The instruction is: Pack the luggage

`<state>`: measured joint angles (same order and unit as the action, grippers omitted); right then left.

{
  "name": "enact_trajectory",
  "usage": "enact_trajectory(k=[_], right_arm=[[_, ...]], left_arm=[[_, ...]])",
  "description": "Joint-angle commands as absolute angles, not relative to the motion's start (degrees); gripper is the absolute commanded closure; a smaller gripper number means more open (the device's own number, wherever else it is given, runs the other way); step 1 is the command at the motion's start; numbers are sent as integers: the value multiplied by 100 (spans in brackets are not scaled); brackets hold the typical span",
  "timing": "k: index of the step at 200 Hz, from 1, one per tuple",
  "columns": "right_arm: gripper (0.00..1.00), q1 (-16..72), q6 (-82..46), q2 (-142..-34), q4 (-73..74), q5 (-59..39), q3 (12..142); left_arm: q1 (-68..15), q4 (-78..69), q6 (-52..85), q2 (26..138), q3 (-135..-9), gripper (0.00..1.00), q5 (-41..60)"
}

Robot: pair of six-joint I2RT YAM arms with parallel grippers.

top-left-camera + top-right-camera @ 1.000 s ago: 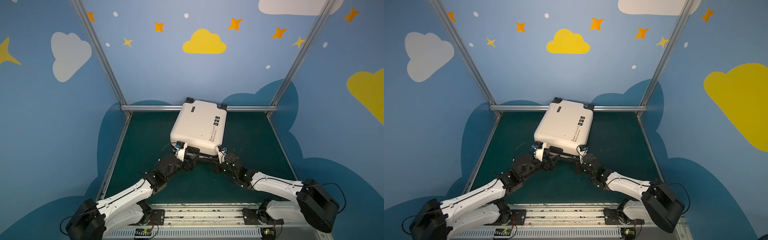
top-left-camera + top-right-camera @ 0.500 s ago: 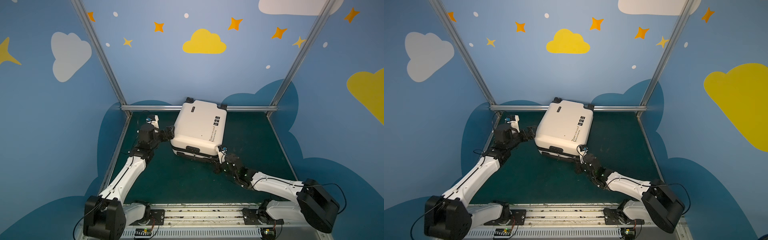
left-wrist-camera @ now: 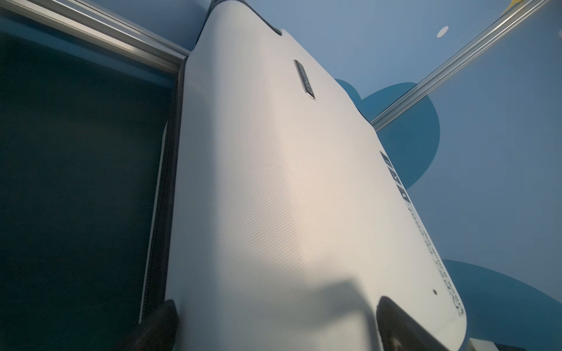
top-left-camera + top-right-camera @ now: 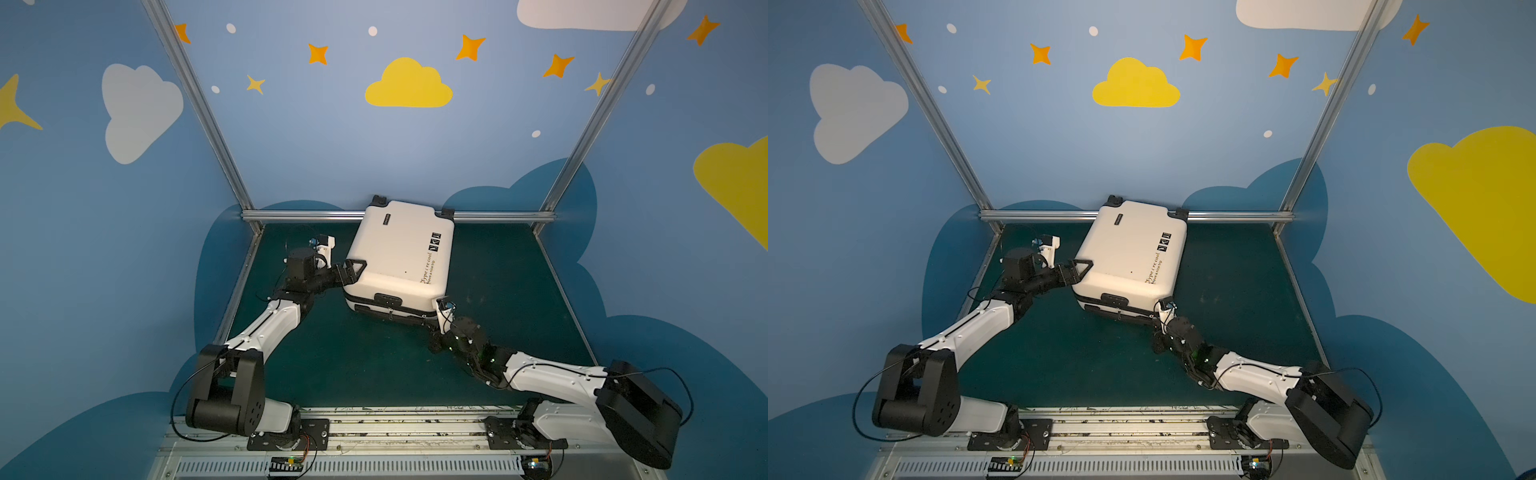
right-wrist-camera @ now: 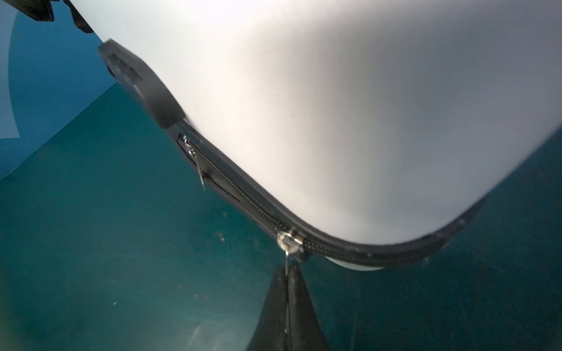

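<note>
Left of the cream-white hard-shell suitcase (image 4: 399,253), the left hand (image 4: 355,272), shifted from its front edge, gaped wide; right hand (image 5: 287,270) pinched the metal zipper pull (image 5: 288,244).

One luggage (image 4: 397,253), one left tool (image 4: 355,270), one right tool (image 5: 288,273), two zipper pulls (image 5: 289,242) (image 5: 192,153), three square icons (image 4: 434,242).

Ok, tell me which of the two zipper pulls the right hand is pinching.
The pull at the luggage's rounded corner: its tab runs straight into the shut right hand. The other pull hangs free beside the black fitting, untouched.
</note>
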<state>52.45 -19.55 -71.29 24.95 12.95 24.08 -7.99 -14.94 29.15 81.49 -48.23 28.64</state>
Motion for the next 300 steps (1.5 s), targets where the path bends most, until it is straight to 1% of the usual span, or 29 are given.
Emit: enact_trajectory(k=[1,47,81,144,179,185,193,200,211,213,214,216,257,273,300], right_arm=[[100,5440,-1811,-7293,3055,1414,2524],[100,5978,-1653,-7756,3243,1695,2971],[100,6204,-1694,-8131,3375,1738,3231],[100,6460,-1669,-8659,3385,1704,3691],[100,6384,-1747,-8561,3152,1561,3656],[81,6344,-1770,-8487,3034,1473,3655],[59,6305,-1815,-8359,2823,1355,3680],[46,6285,-1864,-8240,2609,1310,3697],[32,6256,-1893,-8007,2347,1287,3692],[19,6251,-1904,-7956,2309,1280,3692],[16,6245,-1901,-7938,2284,1273,3691],[13,6233,-1912,-7886,2241,1256,3683],[12,5808,-2072,-6739,1304,1196,3642],[12,5486,-2025,-6271,1144,1174,3528],[12,4751,-2222,-5573,349,1223,3590]], left_arm=[[-1101,-1980,3123,8210,-4731,0,3553],[-1556,-2236,3213,8321,-4602,0,3439],[-1665,-2397,3296,8375,-4513,0,3411],[-1736,-2660,3421,8379,-4324,0,3362],[-1740,-2712,3458,8436,-4329,0,3332],[-1737,-2713,3458,8441,-4332,1,3303],[-1740,-2684,3455,8429,-4342,0,3261],[-1732,-2647,3450,8420,-4377,0,3212],[-1701,-2562,3417,8393,-4430,0,3113],[-1691,-2550,3412,8387,-4445,1,3101],[-1680,-2541,3411,8373,-4446,0,3088],[-1673,-2527,3406,8366,-4462,0,3070],[-1165,-1870,3342,8003,-4704,0,2419],[-935,-1817,3340,7790,-4637,0,2238],[-599,-1618,3236,7397,-4502,0,1792]])
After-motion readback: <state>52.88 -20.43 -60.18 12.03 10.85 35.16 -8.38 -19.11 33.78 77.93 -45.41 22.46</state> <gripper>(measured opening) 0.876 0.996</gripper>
